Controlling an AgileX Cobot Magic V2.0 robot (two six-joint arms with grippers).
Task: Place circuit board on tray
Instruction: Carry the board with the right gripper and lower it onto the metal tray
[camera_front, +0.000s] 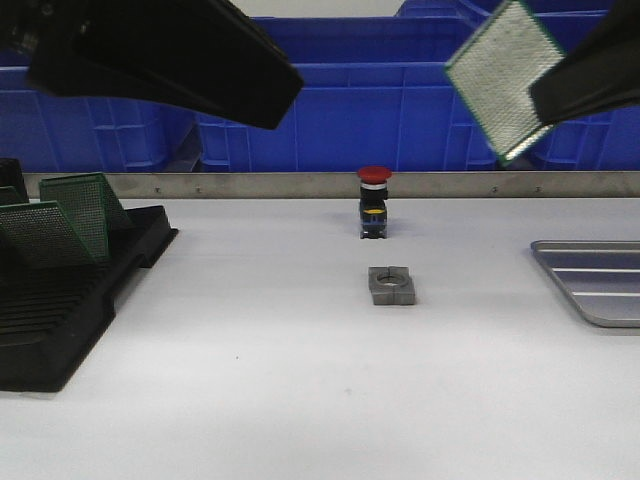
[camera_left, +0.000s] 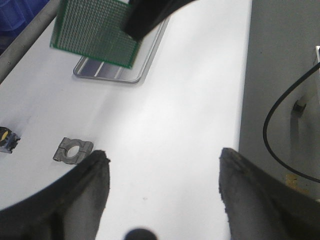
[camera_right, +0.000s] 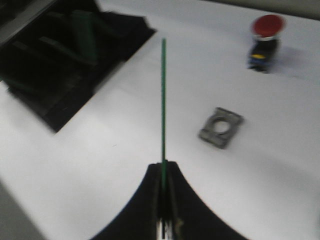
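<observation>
My right gripper is shut on a green circuit board and holds it high in the air at the upper right, tilted. In the right wrist view the board shows edge-on, pinched between the shut fingers. In the left wrist view the board hangs over the silver-grey tray. The tray lies on the table at the right edge, below the board. My left gripper is open and empty, high over the table; it shows in the front view at the upper left.
A black slotted rack with green boards stands at the left. A red push button and a grey metal block with a hole sit mid-table. Blue bins line the back behind a metal rail.
</observation>
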